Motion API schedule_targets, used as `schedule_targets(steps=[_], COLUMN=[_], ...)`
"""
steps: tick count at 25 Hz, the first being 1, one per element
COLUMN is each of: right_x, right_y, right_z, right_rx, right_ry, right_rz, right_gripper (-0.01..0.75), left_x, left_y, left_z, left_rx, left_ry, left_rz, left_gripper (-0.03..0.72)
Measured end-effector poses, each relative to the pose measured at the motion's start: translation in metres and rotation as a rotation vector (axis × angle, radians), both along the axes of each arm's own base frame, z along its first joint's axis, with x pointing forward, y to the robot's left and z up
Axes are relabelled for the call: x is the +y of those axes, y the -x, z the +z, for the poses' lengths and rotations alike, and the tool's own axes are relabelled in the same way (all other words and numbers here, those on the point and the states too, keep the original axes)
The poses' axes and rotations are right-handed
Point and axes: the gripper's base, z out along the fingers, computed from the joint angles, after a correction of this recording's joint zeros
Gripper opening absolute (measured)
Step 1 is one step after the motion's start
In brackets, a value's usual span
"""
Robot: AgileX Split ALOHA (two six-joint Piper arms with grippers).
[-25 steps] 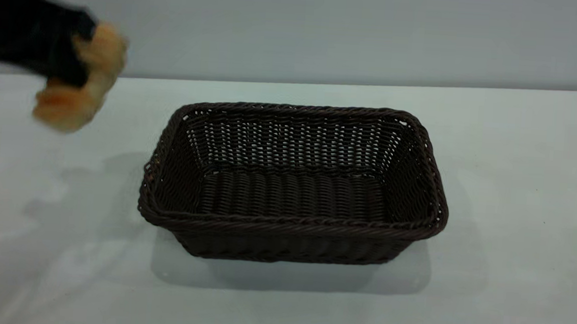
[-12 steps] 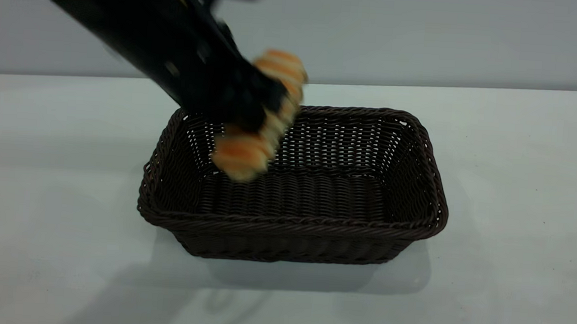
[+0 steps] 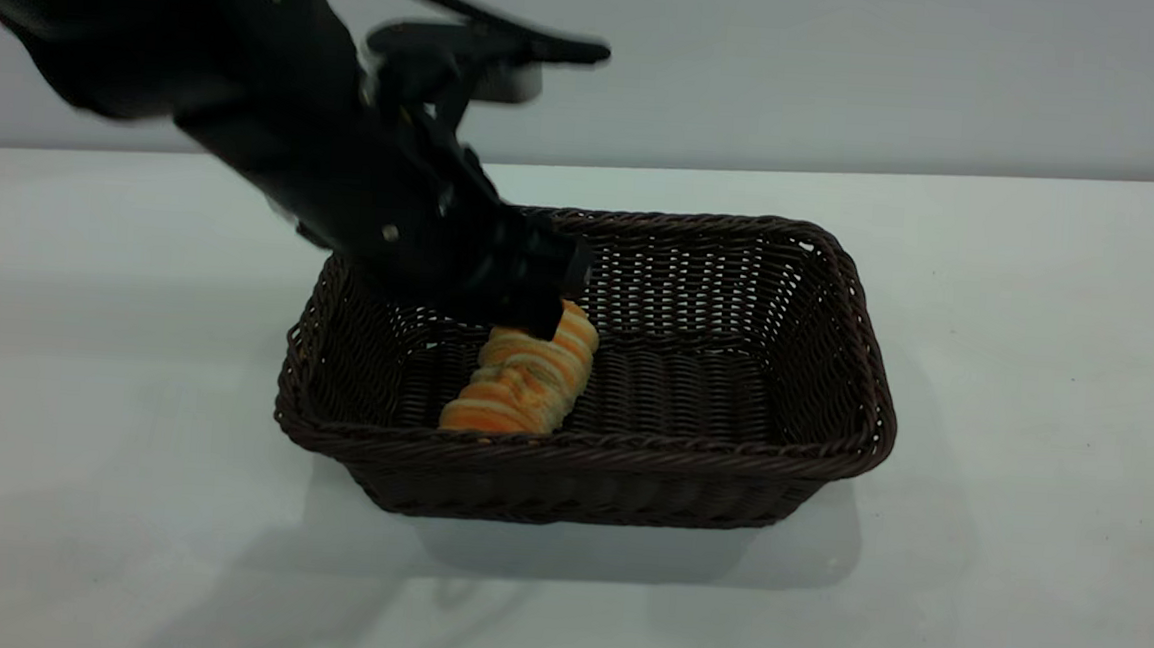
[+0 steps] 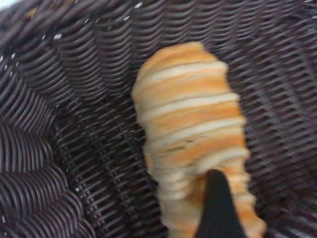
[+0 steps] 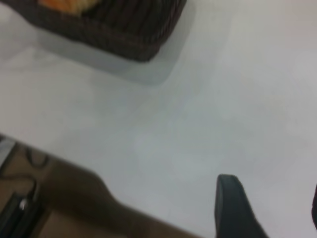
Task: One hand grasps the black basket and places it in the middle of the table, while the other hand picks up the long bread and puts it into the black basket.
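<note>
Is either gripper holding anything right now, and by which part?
The left gripper is letting go of the long bread at its far end, inside the black basket. The right gripper holds nothing.

**A:** How is my front camera set?

**B:** It faces out across the table (image 3: pixel 1034 392) from the rig's side, looking down at a moderate angle, wall behind. The black basket (image 3: pixel 583 465) sits mid-frame, and the left arm reaches in from upper left.

**A:** And the left wrist?

**B:** Very near, looking into the black basket (image 4: pixel 59 124) so that weave fills the frame, with the long bread (image 4: pixel 190 134) central. I see the same long bread (image 3: pixel 525 381) from the front.

**A:** The right wrist?

**B:** Farther off, looking down on the table (image 5: pixel 198 114). It catches one corner of the black basket (image 5: pixel 124 29), which all three views share.
</note>
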Motion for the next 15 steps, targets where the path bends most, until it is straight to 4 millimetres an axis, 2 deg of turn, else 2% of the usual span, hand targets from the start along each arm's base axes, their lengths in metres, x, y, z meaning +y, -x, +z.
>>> schedule_targets(steps=[3,7,9,12,15], right_x=[-0.002,-0.003,-0.003,-0.003,-0.003], right_y=[0.009,0.011,0.011,0.011,0.011], right_z=[0.0,0.0,0.0,0.0,0.0], right_rx=[-0.062,-0.072,-0.072,-0.073,-0.074], right_ry=[-0.015,-0.016,-0.016,-0.017,-0.017], right_rz=[0.0,0.0,0.0,0.0,0.0], right_gripper=[0.399,0.399,0.399,0.399,0.399], left_x=[0.005,0.023,0.033,0.054,0.081], left_y=[0.009,0.033,0.053,0.093,0.134], left_z=[0.037,0.104,0.137,0.186,0.221], left_rx=[0.0,-0.007,-0.027,-0.064,-0.089], left_ry=[0.013,0.04,0.035,0.022,-0.009], left_rz=[-0.078,-0.188,-0.252,-0.321,-0.302], left_gripper=[0.61,0.616,0.605,0.59,0.589])
